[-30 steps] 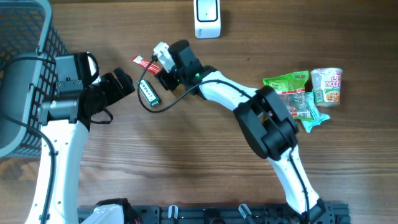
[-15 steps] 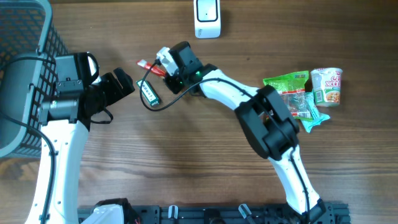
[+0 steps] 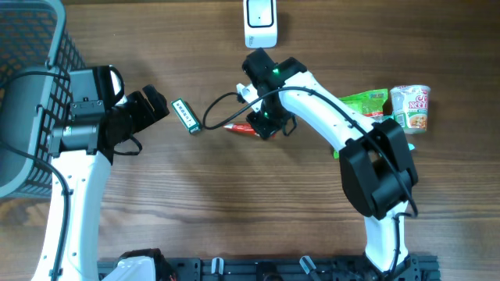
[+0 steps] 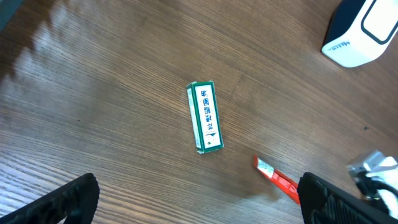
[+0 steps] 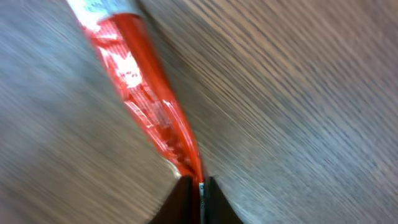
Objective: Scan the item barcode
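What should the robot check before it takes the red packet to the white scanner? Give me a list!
1. Right gripper pinching the red packet: ok, jaws closed on one end.
2. Grip strong enough to carry it: cannot tell; only the thin edge is held, and the rest sticks out past the fingertips.
3. Barcode facing outward: cannot tell; no barcode shows in any view.
4. White scanner in place at the far side of the table: ok.
5. Left gripper open and away from the packet: ok.
6. Green box lying apart from the packet: ok.
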